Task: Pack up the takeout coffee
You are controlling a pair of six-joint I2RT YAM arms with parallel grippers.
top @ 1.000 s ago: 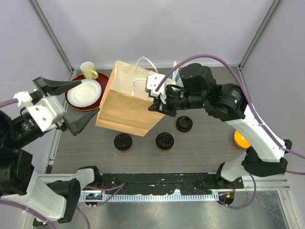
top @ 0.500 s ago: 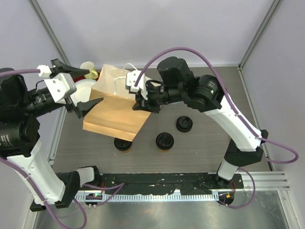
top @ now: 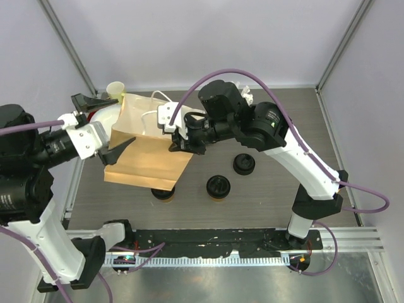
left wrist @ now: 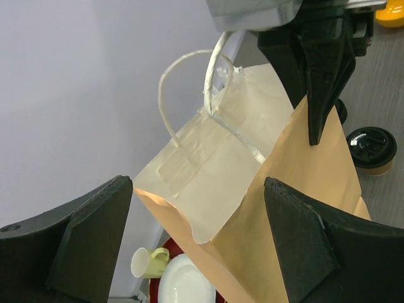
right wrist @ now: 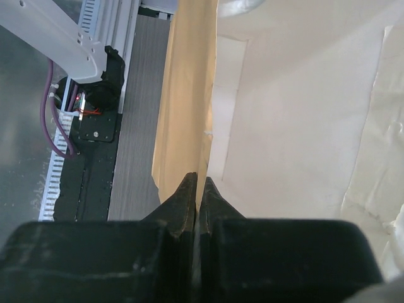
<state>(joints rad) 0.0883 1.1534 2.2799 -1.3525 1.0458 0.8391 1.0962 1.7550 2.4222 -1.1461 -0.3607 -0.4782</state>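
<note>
Leftward swing since a second ago: bag (top: 148, 161) now overhangs one coffee cup (top: 163, 192).

Top view: my right end effector (top: 178, 140) pinches the bag's edge. My left end effector (top: 123, 120) is spread beside it. Second cup (top: 218, 186) upright, tan, black-lidded, on the worktop (top: 278, 189) at the bag's near right.

Left wrist: bag sits inside my open span.

Right wrist: paper clamped.

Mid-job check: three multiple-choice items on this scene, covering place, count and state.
1. The pale yellow paper cup stands: A) at the table's far-left corner B) on a lid C) by the arm bases
2. Count of round black lids on the table: A) one B) three C) five
3. The right gripper is: A) open B) shut on the brown paper bag's rim C) shut on a lid
Key: A, top view shows it there; B, three lie near the bag; B, it pinches the paper.
</note>
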